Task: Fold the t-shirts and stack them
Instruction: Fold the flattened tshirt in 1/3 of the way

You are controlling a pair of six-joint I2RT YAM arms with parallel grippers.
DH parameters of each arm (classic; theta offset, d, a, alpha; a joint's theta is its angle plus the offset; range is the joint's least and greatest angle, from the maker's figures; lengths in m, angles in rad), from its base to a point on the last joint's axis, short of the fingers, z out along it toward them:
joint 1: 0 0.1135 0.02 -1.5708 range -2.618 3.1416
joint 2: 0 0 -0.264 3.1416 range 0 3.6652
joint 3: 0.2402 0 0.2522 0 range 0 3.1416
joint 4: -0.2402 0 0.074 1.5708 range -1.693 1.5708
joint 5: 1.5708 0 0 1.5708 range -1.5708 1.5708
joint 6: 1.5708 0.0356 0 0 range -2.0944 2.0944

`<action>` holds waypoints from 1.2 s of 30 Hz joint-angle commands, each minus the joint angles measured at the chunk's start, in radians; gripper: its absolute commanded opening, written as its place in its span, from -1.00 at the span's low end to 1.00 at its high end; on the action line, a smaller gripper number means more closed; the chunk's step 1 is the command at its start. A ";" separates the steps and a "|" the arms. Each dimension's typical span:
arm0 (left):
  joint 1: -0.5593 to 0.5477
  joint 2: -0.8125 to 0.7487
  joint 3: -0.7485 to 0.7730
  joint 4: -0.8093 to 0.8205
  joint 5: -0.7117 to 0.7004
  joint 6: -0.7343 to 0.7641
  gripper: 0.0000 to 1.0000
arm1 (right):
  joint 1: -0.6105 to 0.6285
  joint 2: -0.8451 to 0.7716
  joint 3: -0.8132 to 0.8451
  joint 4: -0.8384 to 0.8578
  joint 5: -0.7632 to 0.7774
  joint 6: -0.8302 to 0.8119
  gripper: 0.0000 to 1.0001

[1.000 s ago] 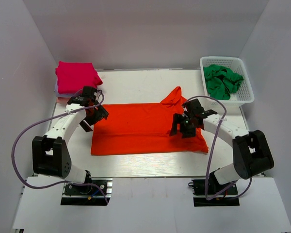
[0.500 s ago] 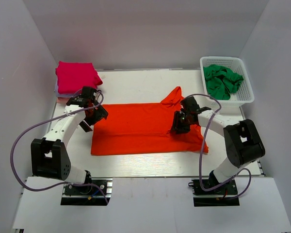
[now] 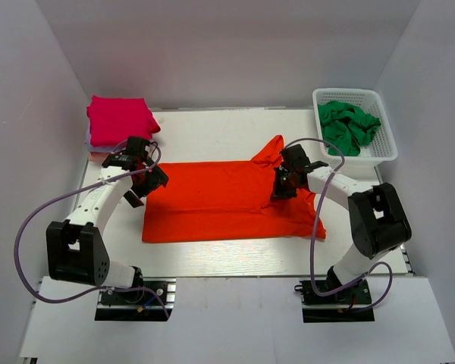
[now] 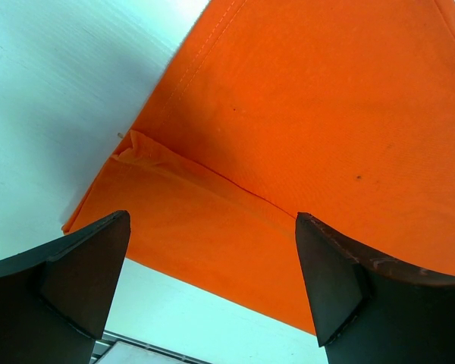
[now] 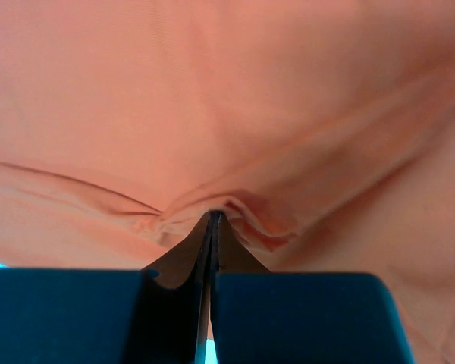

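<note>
Counting: orange shirt (image 3: 220,201) 1 | magenta shirt (image 3: 120,120) 1 | green shirt (image 3: 347,127), perhaps 1

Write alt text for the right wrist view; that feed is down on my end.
The right gripper, jaws shut, pinches a small pucker of the orange-red t-shirt, which fills nearly the whole frame. Creases fan out from the pinch across the cloth.
</note>
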 commanded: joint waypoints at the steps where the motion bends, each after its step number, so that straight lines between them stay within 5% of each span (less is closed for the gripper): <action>1: 0.002 -0.040 -0.001 0.004 -0.009 0.006 0.99 | 0.022 0.015 0.060 0.035 -0.052 -0.096 -1.00; 8: 0.002 -0.049 -0.001 0.004 -0.009 0.006 0.99 | 0.027 -0.010 0.067 -0.013 0.005 -0.086 -1.00; 11: 0.002 -0.050 -0.010 0.004 -0.009 0.015 0.99 | 0.028 -0.046 0.031 -0.011 0.017 -0.078 -0.33; 15: 0.002 -0.039 -0.011 0.013 0.000 0.015 0.99 | 0.028 -0.072 0.013 -0.072 0.060 -0.047 0.08; 18: 0.002 -0.030 -0.021 0.022 0.000 0.015 0.99 | 0.028 -0.100 -0.023 -0.066 0.095 -0.030 0.17; 28: 0.002 -0.020 -0.021 0.033 0.010 0.024 0.99 | 0.030 -0.029 -0.003 0.003 0.053 -0.024 0.08; 36: 0.002 -0.020 -0.030 0.033 0.019 0.024 0.99 | 0.028 0.015 0.033 0.047 -0.004 -0.017 -0.72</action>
